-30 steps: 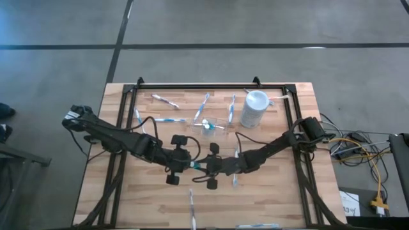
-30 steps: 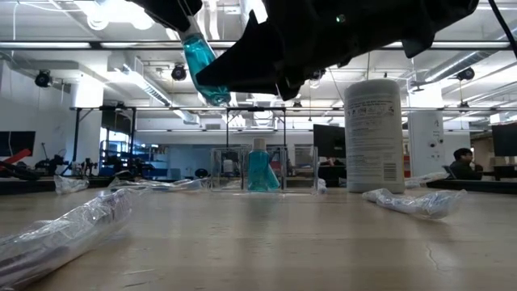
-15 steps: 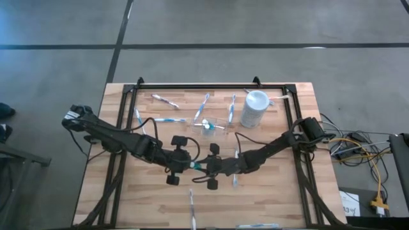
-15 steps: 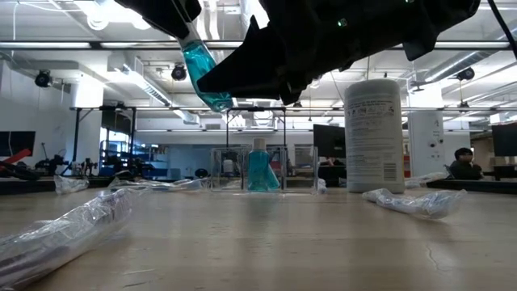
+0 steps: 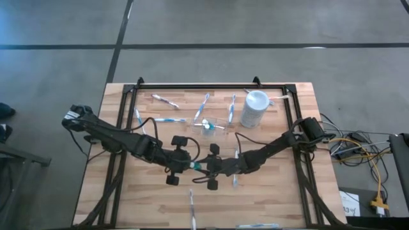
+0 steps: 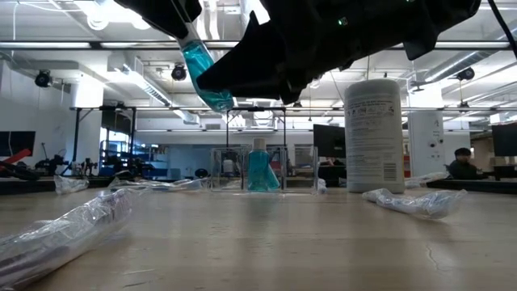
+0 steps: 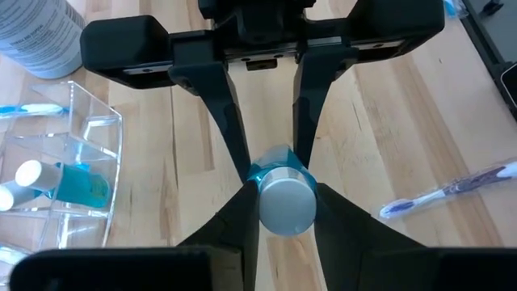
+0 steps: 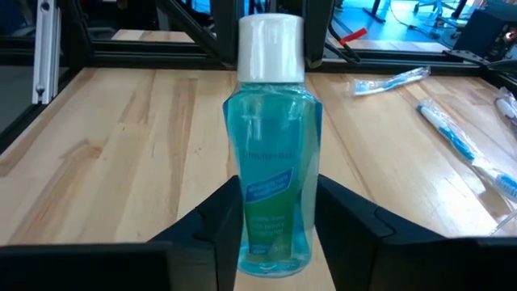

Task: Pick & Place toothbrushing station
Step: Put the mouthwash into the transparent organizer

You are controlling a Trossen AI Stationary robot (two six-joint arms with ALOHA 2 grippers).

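A small teal tube with a white cap (image 5: pixel 198 166) is held above the middle of the table between both grippers; it also shows in the low view (image 6: pixel 203 71), tilted. My left gripper (image 5: pixel 190 165) is shut on its cap end and my right gripper (image 5: pixel 206 167) is part open around its body. A second teal tube (image 6: pixel 258 170) stands in the clear holder (image 5: pixel 216 124). The white cylindrical cup (image 5: pixel 254 108) stands right of the holder. Wrapped toothbrushes (image 5: pixel 167 120) lie on the table. My left gripper pinches the tube's white cap (image 7: pixel 287 204) between its two fingers (image 7: pixel 242 222), coming from the table's left. The tube is clear of the table, its cap end tipped up. My right gripper has the tube's teal body (image 8: pixel 275 234), near its bottom, loosely between its two open fingers (image 8: pixel 222 218), coming from the table's right. The cap (image 8: pixel 271 48) points away from it.
More wrapped toothbrushes lie along the far side (image 5: pixel 166 101) (image 5: pixel 203 105) (image 5: pixel 232 105), one near the front edge (image 5: pixel 192 204) and one under my right arm (image 5: pixel 235 174). A black frame (image 5: pixel 211 86) edges the far side of the table. A person (image 6: pixel 462 162) sits in the room behind.
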